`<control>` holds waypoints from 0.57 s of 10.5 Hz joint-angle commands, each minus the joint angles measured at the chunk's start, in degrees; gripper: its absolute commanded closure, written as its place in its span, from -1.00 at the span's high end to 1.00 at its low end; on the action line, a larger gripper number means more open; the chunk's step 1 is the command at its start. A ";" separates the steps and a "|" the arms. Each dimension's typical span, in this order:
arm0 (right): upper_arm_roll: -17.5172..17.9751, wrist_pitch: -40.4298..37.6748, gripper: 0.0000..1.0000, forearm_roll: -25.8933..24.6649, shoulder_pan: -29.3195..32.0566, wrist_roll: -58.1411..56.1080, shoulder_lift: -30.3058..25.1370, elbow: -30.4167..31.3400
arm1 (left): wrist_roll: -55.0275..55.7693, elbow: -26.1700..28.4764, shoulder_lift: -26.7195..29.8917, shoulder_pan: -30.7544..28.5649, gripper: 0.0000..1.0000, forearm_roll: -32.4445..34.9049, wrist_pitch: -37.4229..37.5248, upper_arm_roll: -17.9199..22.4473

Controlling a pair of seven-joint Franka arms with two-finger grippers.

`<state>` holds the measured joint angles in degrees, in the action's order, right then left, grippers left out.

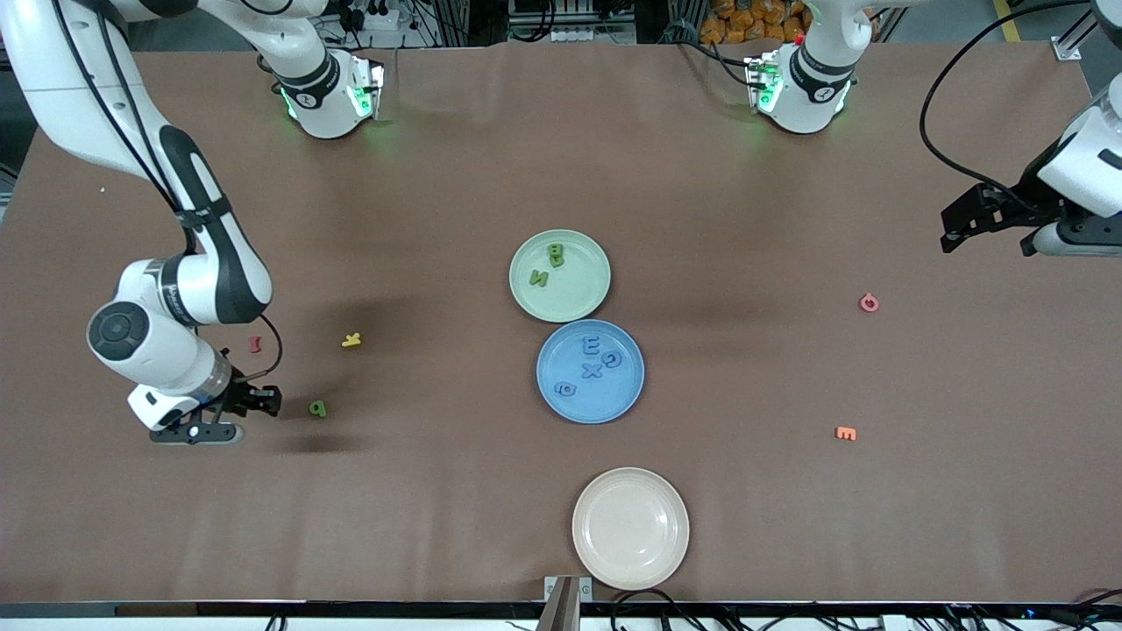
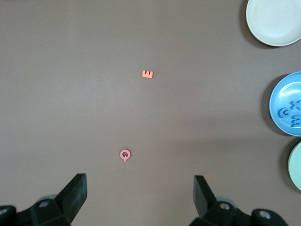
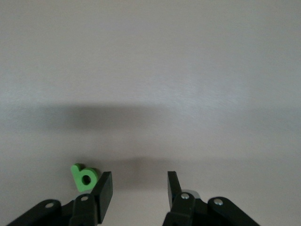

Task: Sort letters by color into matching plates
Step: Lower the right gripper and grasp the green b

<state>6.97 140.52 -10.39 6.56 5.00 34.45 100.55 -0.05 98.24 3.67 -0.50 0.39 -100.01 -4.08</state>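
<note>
Brown worktop (image 1: 438,526) — right end effector (image 1: 263,401) hangs low, fingers spread and empty, just beside the stray green letter (image 1: 318,408), which needs centring between them, then carrying to the mint plate (image 1: 578,302); left end effector (image 1: 986,219) waits, wide open.

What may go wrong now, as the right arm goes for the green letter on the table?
The right pincer is open, but the green letter lies outside its jaws, beside one finger; closing here would probably miss or push it. The yellow letter and red letter nearby might be disturbed. The left pincer waits, open.
</note>
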 commanded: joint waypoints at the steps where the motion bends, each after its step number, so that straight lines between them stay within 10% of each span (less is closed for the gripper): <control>1: 0.24 -0.25 0.11 0.62 -1.46 -7.52 3.17 -3.70 | -1.44 -3.67 -0.24 -0.46 1.00 -0.56 4.29 0.04; 6: 1.29 -0.25 0.11 7.46 -3.92 -7.99 4.40 -4.23 | -1.44 -3.50 0.37 -0.46 1.00 -1.97 7.20 0.57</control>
<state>7.31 140.65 -7.45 3.25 -1.61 37.65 97.98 -0.06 95.25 3.70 -0.75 0.28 -94.11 -3.90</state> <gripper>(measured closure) 0.445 0.000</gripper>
